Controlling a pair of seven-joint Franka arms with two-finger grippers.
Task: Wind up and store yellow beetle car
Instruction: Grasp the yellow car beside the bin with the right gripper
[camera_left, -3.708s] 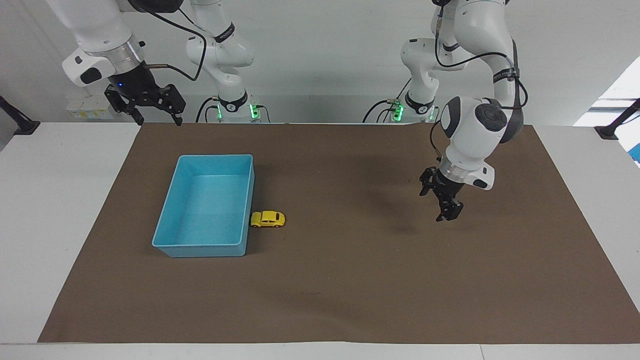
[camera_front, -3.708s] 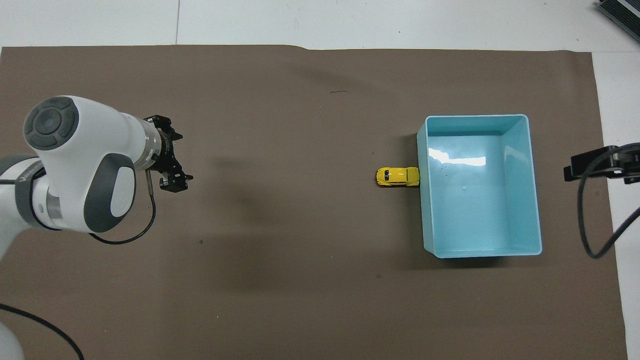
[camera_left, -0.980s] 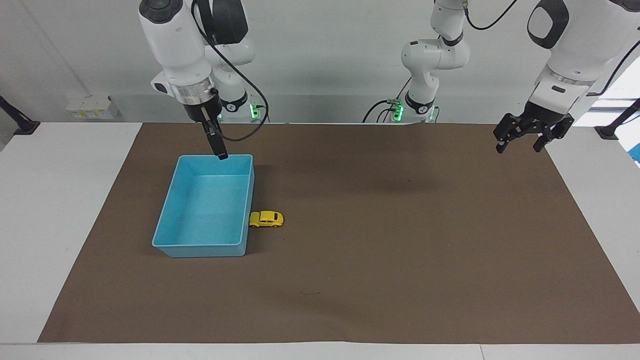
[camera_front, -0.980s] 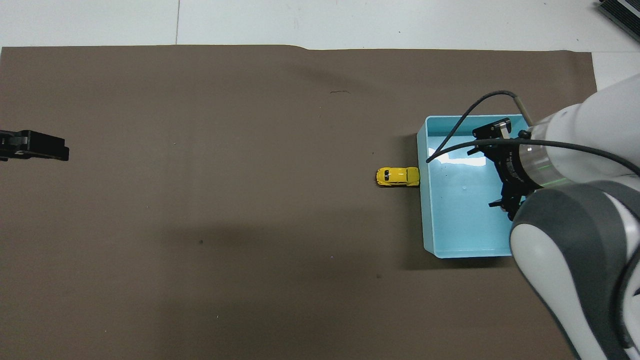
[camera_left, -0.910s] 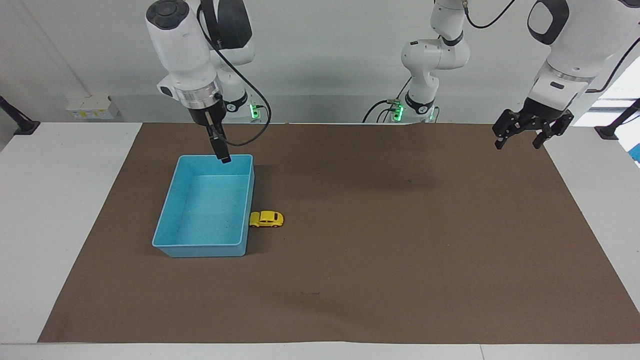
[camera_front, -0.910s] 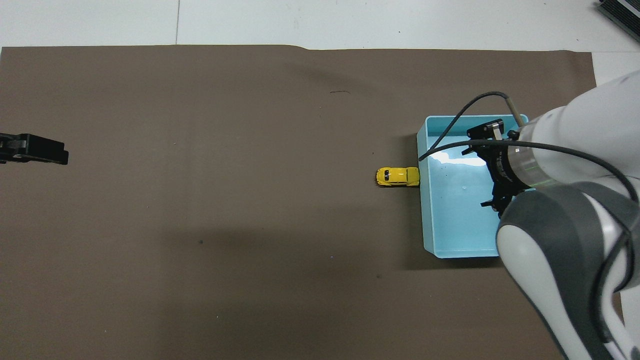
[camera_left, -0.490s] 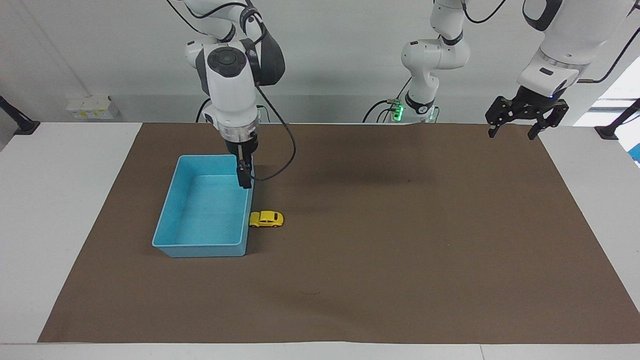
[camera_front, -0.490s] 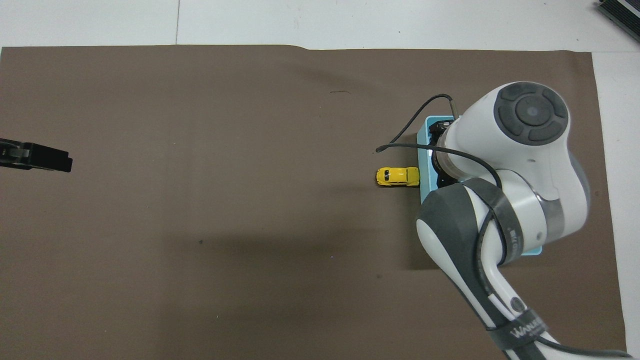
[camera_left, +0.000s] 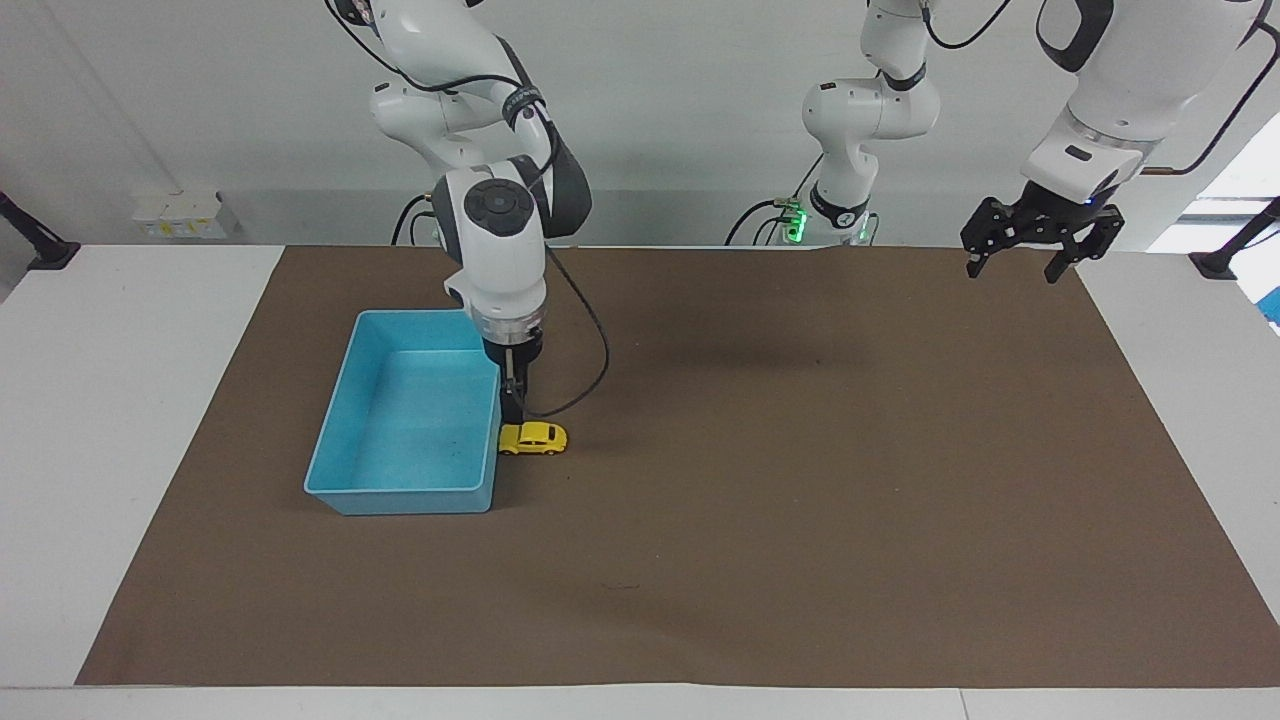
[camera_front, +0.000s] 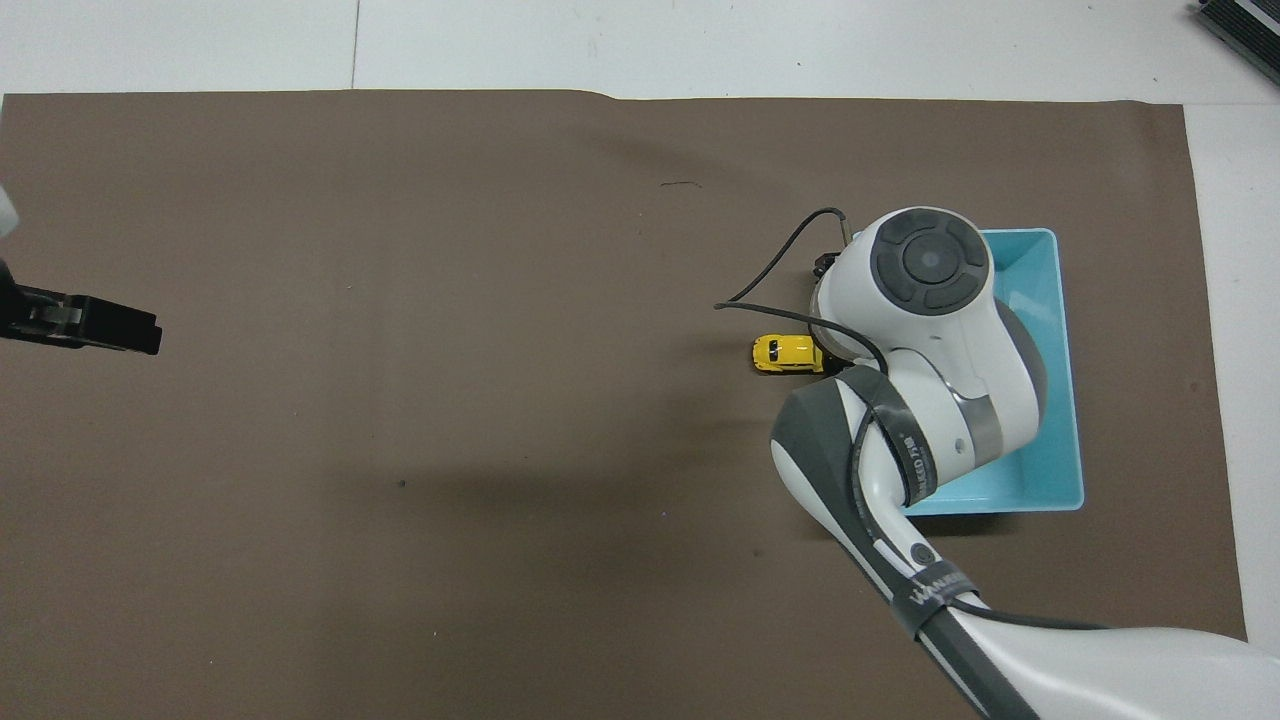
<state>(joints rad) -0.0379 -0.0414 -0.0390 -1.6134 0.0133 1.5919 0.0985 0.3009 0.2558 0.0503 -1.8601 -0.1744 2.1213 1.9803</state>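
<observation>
Yellow beetle car (camera_left: 533, 438) beneath downward-pointing right end effector (camera_left: 513, 405).

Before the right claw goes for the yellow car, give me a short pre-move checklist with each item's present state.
1. Yellow beetle car on its wheels on the brown mat, beside the blue bin: ok.
2. Right claw lined up over the car's bin-side end: ok.
3. Right claw open for the grasp: ok.
4. Room between the car and the bin wall for a finger: cannot tell; the car looks to be against the wall.
5. Bin ready to receive the car, nothing in it: ok.
6. Left claw open, waiting over the mat's left side, out of the way: ok.
</observation>
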